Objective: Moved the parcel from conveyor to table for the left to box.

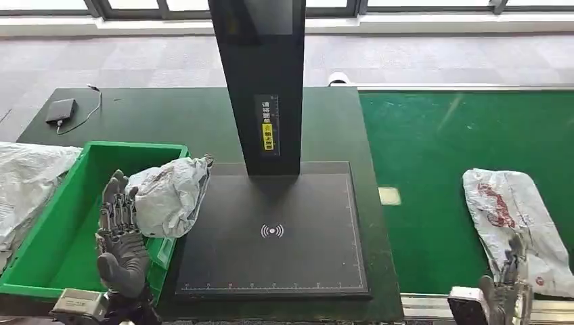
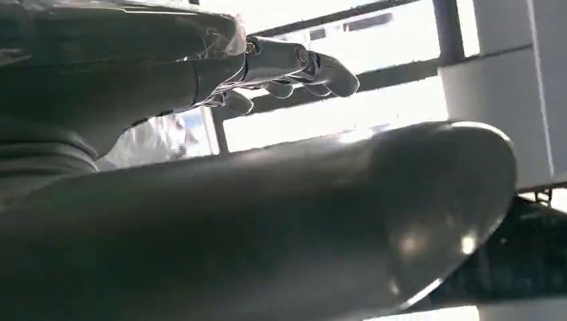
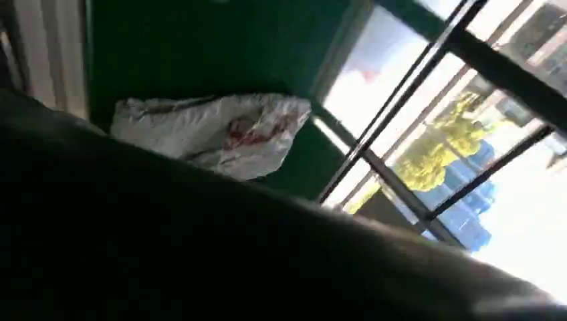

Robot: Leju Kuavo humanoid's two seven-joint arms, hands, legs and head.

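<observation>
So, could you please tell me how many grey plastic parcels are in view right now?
3. One parcel lies over the green box's right rim beside the left hand; another lies on the green conveyor; a third lies left of the box, partly cut off.

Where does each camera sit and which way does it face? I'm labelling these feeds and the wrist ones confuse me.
Head view: high on the body, looking forward and down at the table, green bin, scanner pad and conveyor; left hand against a crumpled parcel, right hand at a flat parcel.
Left wrist view: behind the left hand, tilted up toward bright windows.
Right wrist view: behind the right hand, turned, facing the conveyor and windows.
Shared: the flat parcel shows in head and right wrist views.
</observation>
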